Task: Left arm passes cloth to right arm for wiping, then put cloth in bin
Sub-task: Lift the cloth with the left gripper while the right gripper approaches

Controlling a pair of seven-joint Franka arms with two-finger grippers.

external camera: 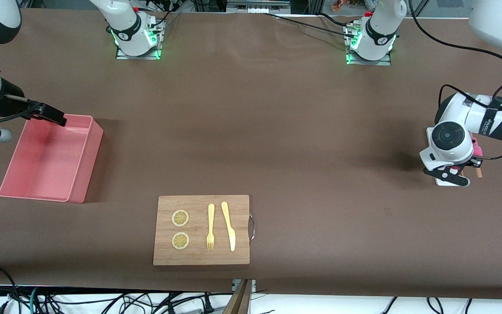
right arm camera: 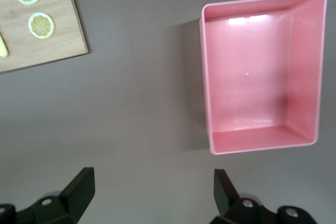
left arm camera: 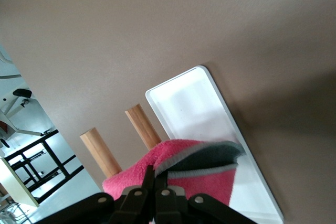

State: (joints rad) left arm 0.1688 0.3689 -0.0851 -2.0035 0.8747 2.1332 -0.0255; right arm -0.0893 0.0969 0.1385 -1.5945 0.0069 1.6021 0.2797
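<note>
Frontally, the left gripper [external camera: 451, 172] sits at the tray [external camera: 440, 181], three o'clock from the board [external camera: 201, 230]; the bin [external camera: 81, 174] lies at its ten o'clock. Its wrist view shows fingers pinched on the cloth [left arm camera: 210, 182]; a shallow pinch could slip. Finally, the right gripper [right arm camera: 152, 190] moves spread above the bin's edge.

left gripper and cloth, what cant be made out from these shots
- Front view: the left arm's wrist covers the left gripper; only a sliver of the cloth shows.
- Left wrist view: the picture's lower edge cuts off the cloth and white tray.
- Right gripper: open near the bin.
</note>
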